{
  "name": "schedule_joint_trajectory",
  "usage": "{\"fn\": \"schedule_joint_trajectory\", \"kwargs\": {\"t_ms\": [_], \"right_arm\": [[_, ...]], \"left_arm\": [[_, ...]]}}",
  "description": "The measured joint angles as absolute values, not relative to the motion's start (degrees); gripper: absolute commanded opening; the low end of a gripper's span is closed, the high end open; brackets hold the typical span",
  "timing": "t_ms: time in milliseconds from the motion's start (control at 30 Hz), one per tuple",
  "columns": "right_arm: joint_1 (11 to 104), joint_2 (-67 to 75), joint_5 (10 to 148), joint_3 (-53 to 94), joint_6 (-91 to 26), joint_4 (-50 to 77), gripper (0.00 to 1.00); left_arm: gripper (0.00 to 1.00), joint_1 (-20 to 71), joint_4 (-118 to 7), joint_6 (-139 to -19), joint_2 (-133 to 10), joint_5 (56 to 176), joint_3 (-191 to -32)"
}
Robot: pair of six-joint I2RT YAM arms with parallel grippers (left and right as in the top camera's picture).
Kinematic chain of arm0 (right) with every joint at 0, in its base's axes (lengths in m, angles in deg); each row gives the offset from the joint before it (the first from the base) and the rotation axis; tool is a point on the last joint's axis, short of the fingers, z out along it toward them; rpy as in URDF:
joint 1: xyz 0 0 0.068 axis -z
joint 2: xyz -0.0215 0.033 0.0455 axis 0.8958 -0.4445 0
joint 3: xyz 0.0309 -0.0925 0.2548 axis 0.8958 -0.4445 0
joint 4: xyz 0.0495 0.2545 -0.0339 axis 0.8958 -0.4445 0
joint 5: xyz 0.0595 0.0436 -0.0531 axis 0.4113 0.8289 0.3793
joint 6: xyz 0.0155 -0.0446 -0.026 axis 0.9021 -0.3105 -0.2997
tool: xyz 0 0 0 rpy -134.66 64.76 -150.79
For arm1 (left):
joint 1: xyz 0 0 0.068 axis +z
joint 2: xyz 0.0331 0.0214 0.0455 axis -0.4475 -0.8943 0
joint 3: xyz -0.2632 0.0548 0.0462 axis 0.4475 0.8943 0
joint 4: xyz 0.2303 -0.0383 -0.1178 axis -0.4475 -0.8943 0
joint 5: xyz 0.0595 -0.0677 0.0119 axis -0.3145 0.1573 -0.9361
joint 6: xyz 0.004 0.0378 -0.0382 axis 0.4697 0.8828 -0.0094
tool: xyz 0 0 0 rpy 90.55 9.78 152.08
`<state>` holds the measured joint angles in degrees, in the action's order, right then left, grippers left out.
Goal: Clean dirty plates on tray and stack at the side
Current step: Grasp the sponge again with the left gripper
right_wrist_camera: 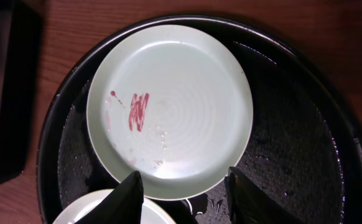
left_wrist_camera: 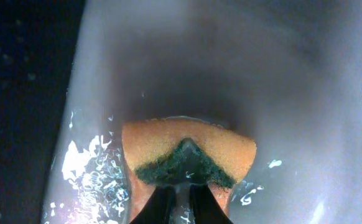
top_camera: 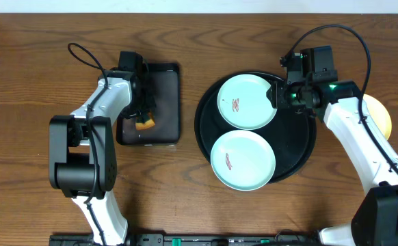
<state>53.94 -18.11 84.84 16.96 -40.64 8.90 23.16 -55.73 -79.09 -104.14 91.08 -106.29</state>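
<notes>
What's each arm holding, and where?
Left fingers pinch the sponge midway along its green side. Right fingers open over the far plate, at its rim, holding nothing.

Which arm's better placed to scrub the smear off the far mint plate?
Left, likely. The left pincer is shut on the sponge in the rectangular tray; the right pincer is open at the rim of that plate, better suited to steadying it.

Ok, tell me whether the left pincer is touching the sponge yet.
Touching. The left wrist view shows the left pincer shut on the sponge, with its fingertips pressed into the dark green scouring side, which is dented between them.
</notes>
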Motion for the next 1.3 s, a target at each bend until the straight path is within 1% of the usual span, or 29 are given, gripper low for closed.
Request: {"fn": "schedule_joint_trajectory", "kwargs": {"t_ms": [33, 67, 100, 200, 233, 433, 567, 633, 700, 800, 833, 1033, 1067, 1100, 1167, 1300], "right_arm": [[53.94, -18.11, 84.84, 16.96, -40.64, 8.77, 0.41], [53.94, -18.11, 84.84, 16.96, -40.64, 8.71, 0.41], [53.94, -18.11, 84.84, 16.96, -40.64, 8.71, 0.41], [53.94, -18.11, 84.84, 16.96, -40.64, 8.69, 0.41], [53.94, -18.11, 84.84, 16.96, -40.64, 8.69, 0.41], [53.94, -18.11, 84.84, 16.96, -40.64, 8.29, 0.41], [53.94, -18.11, 84.84, 16.96, -40.64, 8.29, 0.41], [53.94, -18.11, 84.84, 16.96, -40.64, 8.29, 0.41], [53.94, -18.11, 84.84, 16.96, -40.64, 8.29, 0.41], [53.94, -18.11, 84.84, 16.96, -40.64, 8.29, 0.41], [53.94, -18.11, 84.84, 16.96, -40.64, 8.29, 0.41], [53.94, -18.11, 84.84, 16.96, -40.64, 8.29, 0.41], [53.94, -18.11, 84.84, 16.96, -40.64, 8.29, 0.41], [53.94, -18.11, 84.84, 16.96, -40.64, 8.31, 0.41], [53.94, -18.11, 84.84, 16.96, -40.64, 8.31, 0.42], [53.94, -18.11, 84.84, 16.96, -40.64, 8.29, 0.42]], "left_arm": [[0.07, 23.16, -55.92, -79.00, -104.14, 91.12, -106.37], [0.11, 23.16, -56.62, -78.82, -104.14, 91.21, -106.72], [0.32, 23.16, -57.23, -78.69, -104.14, 91.32, -107.05], [0.49, 23.16, -60.58, -77.99, -102.83, 91.56, -107.73], [0.51, 23.16, -62.11, -77.75, -101.94, 91.56, -107.73], [0.52, 23.16, -70.30, -77.77, -94.88, 91.73, -108.08], [0.50, 23.16, -70.46, -78.71, -94.99, 92.04, -107.16], [0.44, 23.16, -68.12, -79.09, -95.60, 92.74, -105.28], [0.36, 23.14, -64.36, -79.24, -96.52, 93.48, -102.40], [0.10, 23.16, -60.42, -79.22, -97.54, 94.60, -99.27], [0.08, 23.14, -59.59, -79.35, -97.61, 94.79, -98.68], [0.07, 23.14, -59.11, -78.84, -97.61, 95.45, -98.51], [0.13, 23.14, -59.22, -78.67, -97.61, 95.45, -98.53], [0.22, 23.14, -60.01, -77.84, -97.61, 95.49, -98.79], [0.32, 23.14, -61.45, -77.29, -97.61, 95.58, -99.44], [0.37, 23.16, -60.51, -76.03, -97.57, 95.34, -100.28]]}}
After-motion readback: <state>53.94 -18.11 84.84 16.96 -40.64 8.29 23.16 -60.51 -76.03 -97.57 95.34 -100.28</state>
